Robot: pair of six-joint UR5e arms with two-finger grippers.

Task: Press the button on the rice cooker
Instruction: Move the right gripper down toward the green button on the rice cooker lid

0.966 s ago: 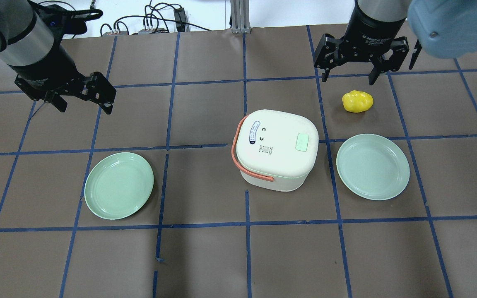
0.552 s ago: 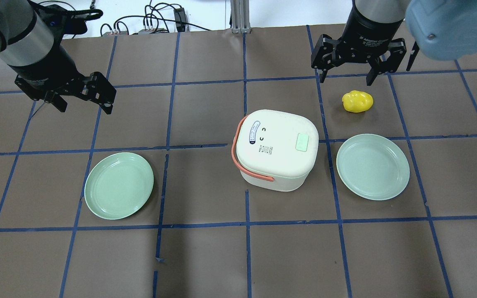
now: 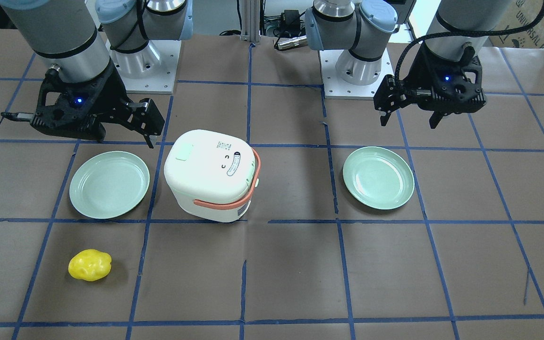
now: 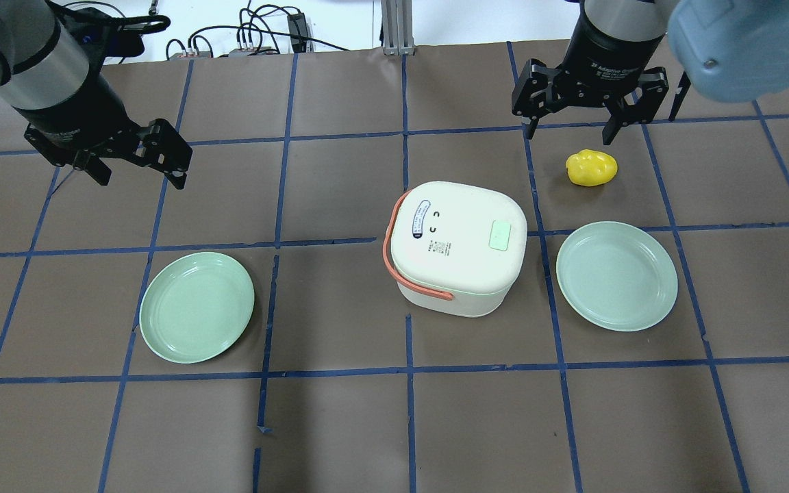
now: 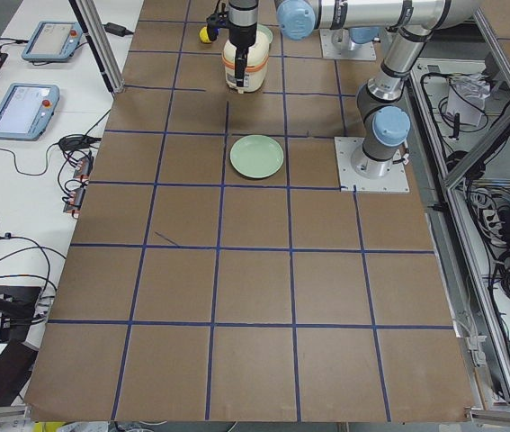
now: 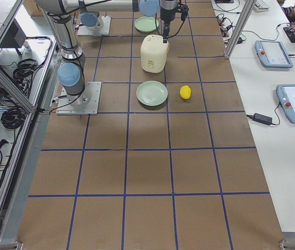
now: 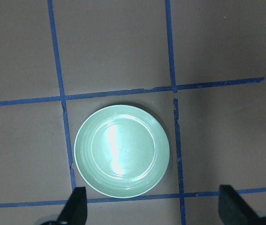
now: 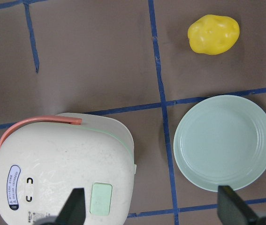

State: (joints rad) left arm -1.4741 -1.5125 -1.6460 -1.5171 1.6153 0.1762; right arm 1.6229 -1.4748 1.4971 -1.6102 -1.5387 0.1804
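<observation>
Rice cooker (image 4: 456,246) sits btwn tools, nearer right tool (image 4: 567,137) than left tool (image 4: 141,181), touching neither; both spread wide, empty.

Silver-grey arms (image 3: 64,33), pale blue joint caps (image 3: 379,15); black left gripper (image 3: 409,123) and right gripper (image 4: 568,135), each housing showing a blue light (image 3: 446,78).

White rice cooker (image 4: 456,246) sits closed, upright, mid-table.

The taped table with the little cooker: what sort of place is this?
Probably a robotics lab, not a kitchen: two robot arms bolted to a grid-taped table, control tablets on a side bench, loose cables.
</observation>
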